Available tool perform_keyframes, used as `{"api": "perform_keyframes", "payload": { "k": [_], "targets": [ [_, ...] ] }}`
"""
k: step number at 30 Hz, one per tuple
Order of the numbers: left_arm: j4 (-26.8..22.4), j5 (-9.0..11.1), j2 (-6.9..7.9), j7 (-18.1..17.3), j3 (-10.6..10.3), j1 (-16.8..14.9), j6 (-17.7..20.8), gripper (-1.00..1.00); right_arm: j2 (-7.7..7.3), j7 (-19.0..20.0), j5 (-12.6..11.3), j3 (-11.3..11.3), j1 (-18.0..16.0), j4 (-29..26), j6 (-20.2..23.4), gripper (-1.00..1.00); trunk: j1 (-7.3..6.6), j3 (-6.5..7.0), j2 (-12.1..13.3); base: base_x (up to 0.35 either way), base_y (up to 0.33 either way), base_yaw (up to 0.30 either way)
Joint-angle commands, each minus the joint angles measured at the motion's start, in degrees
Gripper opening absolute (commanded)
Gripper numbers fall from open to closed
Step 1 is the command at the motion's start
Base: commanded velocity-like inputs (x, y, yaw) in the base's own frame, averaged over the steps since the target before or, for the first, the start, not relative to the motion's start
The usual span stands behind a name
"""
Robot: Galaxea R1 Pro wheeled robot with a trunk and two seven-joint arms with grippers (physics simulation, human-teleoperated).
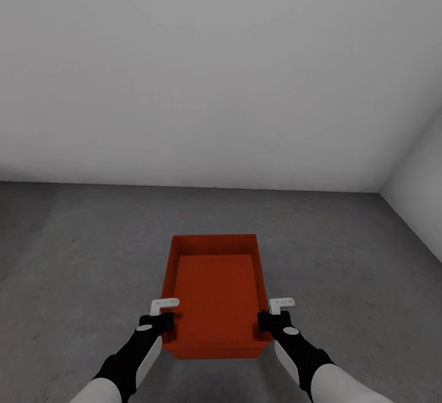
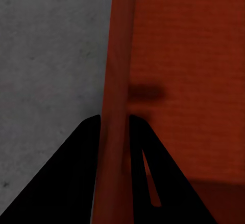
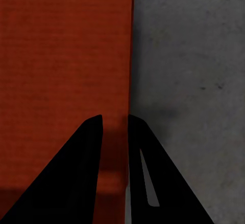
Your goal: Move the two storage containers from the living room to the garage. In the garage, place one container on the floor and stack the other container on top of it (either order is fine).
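Observation:
One red-orange open-top storage container [image 1: 215, 286] is in front of me over the garage's dark grey floor [image 1: 73, 249], and it is empty. My left gripper [image 1: 167, 324] is shut on its left wall near the front corner. My right gripper [image 1: 265, 322] is shut on its right wall. The left wrist view has the left gripper [image 2: 115, 117] straddling the container's wall [image 2: 118, 55], one finger inside and one outside. In the right wrist view the right gripper [image 3: 115, 117] clamps the container's wall [image 3: 127, 70] the same way. I cannot tell whether the container touches the floor.
A plain pale grey wall [image 1: 215, 72] stands ahead, a short way past the container. A second pale wall [image 1: 423, 170] meets it in a corner at the right. Bare grey floor [image 3: 189, 55] spreads to both sides of the container.

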Motion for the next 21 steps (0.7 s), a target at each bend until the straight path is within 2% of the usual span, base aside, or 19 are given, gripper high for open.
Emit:
{"api": "perform_keyframes", "payload": {
  "k": [1, 6, 13, 21],
  "targets": [
    [-1.7, 0.0, 0.11, 0.8, 0.2, 0.0, 0.3, -1.00, -0.68, -4.9, -0.6, -0.9, 0.0, 0.2, -0.2, -1.00, -0.01, -0.04, 0.0, 0.000, 0.000, 0.000],
    [-1.7, 0.0, 0.10, 0.8, 0.2, -0.1, 0.3, -1.00, -0.68, -4.9, -0.6, -0.9, 0.0, 0.2, -0.2, -1.00, -0.01, -0.04, 0.0, 0.000, 0.000, 0.000],
    [-1.7, 0.0, 0.11, 0.8, 0.2, 0.0, 0.3, -1.00, -0.68, -4.9, -0.6, -0.9, 0.0, 0.2, -0.2, -1.00, 1.53, -1.30, -2.8, 0.000, 0.000, 0.000],
    [-1.7, 0.0, 0.09, 0.9, 0.2, -0.1, 0.3, -1.00, -0.68, -4.9, -0.6, -0.9, 0.0, 0.2, -0.2, -1.00, 1.53, -1.30, -2.8, 0.000, 0.000, 0.000]
  ]
}}
